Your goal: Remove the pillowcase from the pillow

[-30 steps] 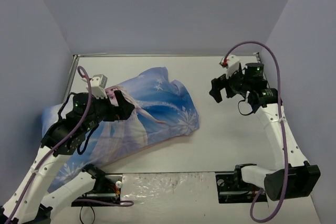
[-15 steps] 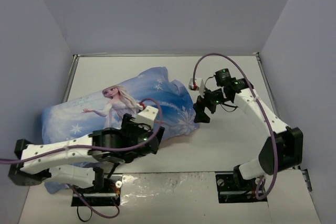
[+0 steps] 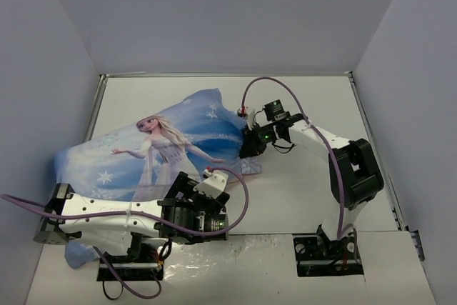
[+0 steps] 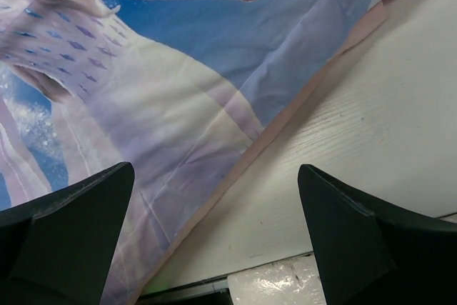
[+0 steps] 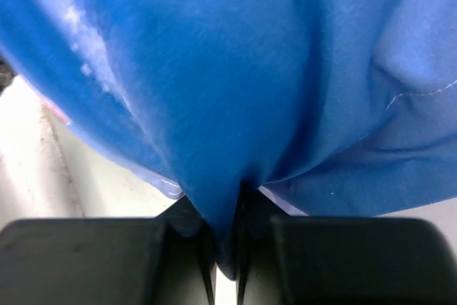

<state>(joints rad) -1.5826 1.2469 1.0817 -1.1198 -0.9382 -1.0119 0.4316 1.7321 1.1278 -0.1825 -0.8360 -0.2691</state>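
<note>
The pillowcase [image 3: 171,141] lies across the left half of the table, blue side up with the white-gowned princess showing. It bulges; the pillow is hidden. My right gripper [image 3: 250,149] is at its right end, shut on a pinched fold of blue fabric; the right wrist view shows the pillowcase [image 5: 235,69] drawn down between the closed jaws of the gripper [image 5: 226,262]. My left gripper [image 3: 198,208] hangs open over the case's near edge. In the left wrist view its fingers [image 4: 71,226] straddle the pink-hemmed pillowcase [image 4: 143,91] and bare table, holding nothing.
White table [image 3: 307,105] inside a walled grey-blue enclosure. A crinkled foil-like strip [image 3: 235,248] runs along the near edge between the arm bases and also shows as a strip [image 4: 285,287] in the left wrist view. The left arm lies low along the front left.
My right gripper moved left from the far right to the pillowcase's right end and shut on the fabric. The left arm swung off the pillowcase toward its near edge, staying open.
</note>
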